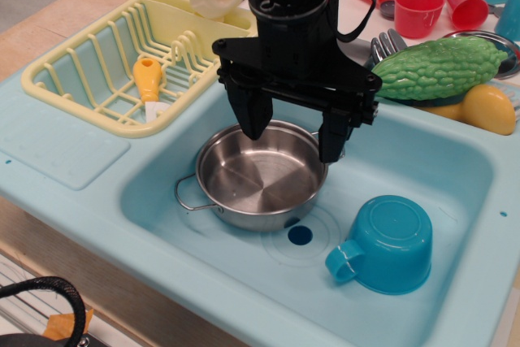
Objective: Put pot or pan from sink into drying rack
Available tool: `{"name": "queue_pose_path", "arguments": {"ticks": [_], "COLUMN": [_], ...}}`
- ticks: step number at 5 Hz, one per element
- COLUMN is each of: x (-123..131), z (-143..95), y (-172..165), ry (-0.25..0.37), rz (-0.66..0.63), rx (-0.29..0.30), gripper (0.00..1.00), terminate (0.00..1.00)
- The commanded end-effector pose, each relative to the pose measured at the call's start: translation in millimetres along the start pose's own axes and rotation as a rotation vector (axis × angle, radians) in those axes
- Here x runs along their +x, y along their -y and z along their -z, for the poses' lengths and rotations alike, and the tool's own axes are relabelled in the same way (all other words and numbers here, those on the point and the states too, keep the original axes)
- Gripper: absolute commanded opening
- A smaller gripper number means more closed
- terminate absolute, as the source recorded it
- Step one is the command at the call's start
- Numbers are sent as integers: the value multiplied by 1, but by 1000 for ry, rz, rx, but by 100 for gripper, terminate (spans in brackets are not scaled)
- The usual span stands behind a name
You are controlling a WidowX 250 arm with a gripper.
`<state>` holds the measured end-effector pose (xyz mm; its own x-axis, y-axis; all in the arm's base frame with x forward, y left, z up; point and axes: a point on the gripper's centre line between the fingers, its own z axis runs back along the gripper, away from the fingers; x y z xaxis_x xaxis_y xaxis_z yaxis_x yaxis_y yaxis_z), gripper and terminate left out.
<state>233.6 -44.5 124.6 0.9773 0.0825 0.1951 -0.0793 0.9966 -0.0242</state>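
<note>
Partly, gripper (pixel 294 136) hides pot's (pixel 258 176) far rim.

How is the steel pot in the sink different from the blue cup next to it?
The pot is shiny bare metal; the cup is turquoise plastic. The pot stands upright with its opening up, while the cup is tipped over, showing its base. The pot has a thin wire loop handle; the cup has one thick handle. Both sit in the light-blue sink.

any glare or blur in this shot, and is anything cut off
In the observation.image view, focus is sharp throughout; the pot shows bright reflections on its steel floor and rim; the open gripper is a dark, low-detail mass above it; the sink is evenly lit; the arm is cropped by the top edge.
</note>
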Motion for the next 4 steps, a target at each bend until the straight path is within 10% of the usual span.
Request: {"name": "queue_pose_path", "arguments": {"ticks": [1, 4], "x": [0, -3], "z": [0, 34], "y": [0, -3], "ry": [0, -18], "rz": [0, -11], "rx": [0, -37], "gripper": [100, 100], "terminate": [0, 0]}}
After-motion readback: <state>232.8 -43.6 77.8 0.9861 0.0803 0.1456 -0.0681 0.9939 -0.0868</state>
